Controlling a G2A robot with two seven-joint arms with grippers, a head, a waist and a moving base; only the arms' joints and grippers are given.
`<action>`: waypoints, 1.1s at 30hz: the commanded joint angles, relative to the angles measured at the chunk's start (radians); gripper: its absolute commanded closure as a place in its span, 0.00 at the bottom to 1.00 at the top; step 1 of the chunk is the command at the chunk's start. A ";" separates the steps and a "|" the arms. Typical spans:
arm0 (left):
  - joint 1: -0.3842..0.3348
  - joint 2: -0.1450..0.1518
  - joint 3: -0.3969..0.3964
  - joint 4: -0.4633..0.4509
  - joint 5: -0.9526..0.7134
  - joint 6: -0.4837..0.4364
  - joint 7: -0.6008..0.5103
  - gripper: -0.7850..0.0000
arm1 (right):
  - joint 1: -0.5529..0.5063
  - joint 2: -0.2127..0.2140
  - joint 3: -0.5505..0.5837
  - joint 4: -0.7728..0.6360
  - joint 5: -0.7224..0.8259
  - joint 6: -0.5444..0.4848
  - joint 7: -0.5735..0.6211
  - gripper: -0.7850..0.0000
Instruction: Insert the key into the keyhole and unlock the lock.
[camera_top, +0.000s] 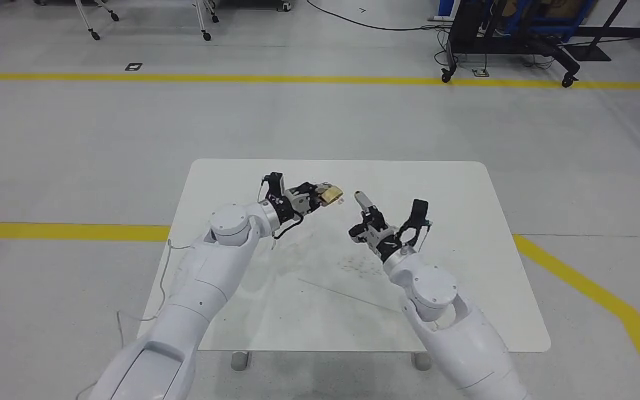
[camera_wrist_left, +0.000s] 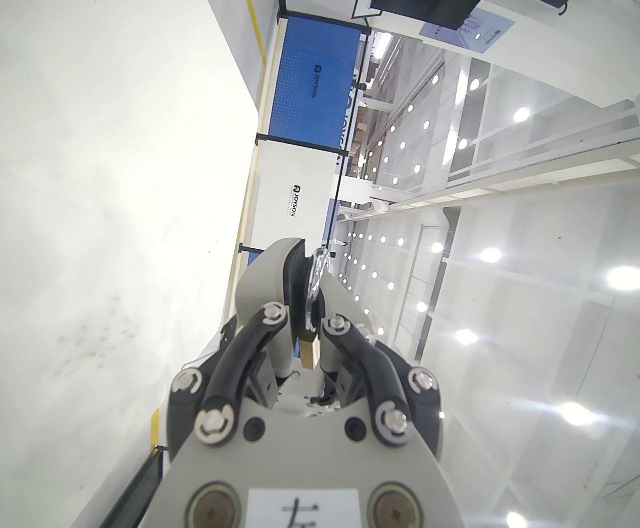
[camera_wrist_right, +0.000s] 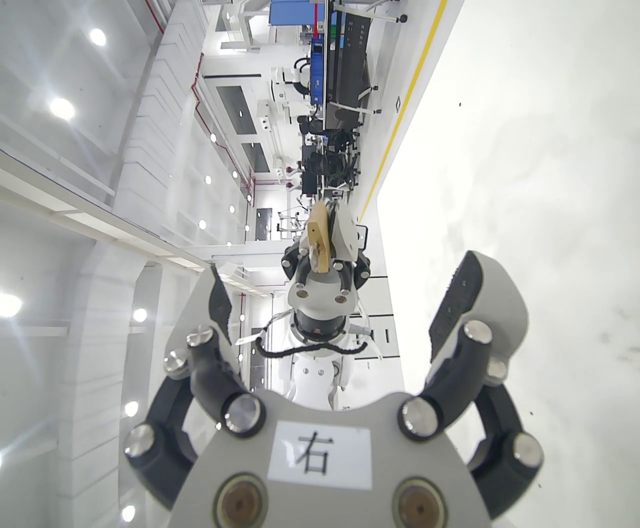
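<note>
- Right gripper (camera_top: 389, 202), near right above the table (camera_top: 470, 300): fingers spread, empty.
- Farther left, the left gripper (camera_top: 316, 193) is clenched on the brass lock (camera_top: 331, 193).
- What looks like the key (camera_wrist_right: 314, 257) sits in the lock; judged next: the right fingers close on it, then turn.

Small brass padlock (camera_top: 330, 193) with a silver shackle (camera_wrist_left: 316, 280), held clear above the table (camera_top: 460, 200) near its far middle, shackle pinched between the closed fingers of the left gripper (camera_wrist_left: 311, 270); silver piece (camera_wrist_right: 314, 256) at the body's end, key or not unclear.
</note>
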 joint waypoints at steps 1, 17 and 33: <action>0.001 0.000 -0.002 -0.002 -0.003 -0.004 -0.006 1.00 | -0.003 0.001 0.010 0.001 0.015 -0.001 0.023 0.00; 0.002 0.001 0.017 -0.011 0.038 -0.044 -0.058 1.00 | 0.000 -0.001 0.023 -0.007 0.038 -0.001 0.086 0.75; 0.001 0.001 0.032 -0.014 0.071 -0.051 -0.068 1.00 | 0.008 -0.011 0.025 0.018 0.085 0.021 0.078 1.00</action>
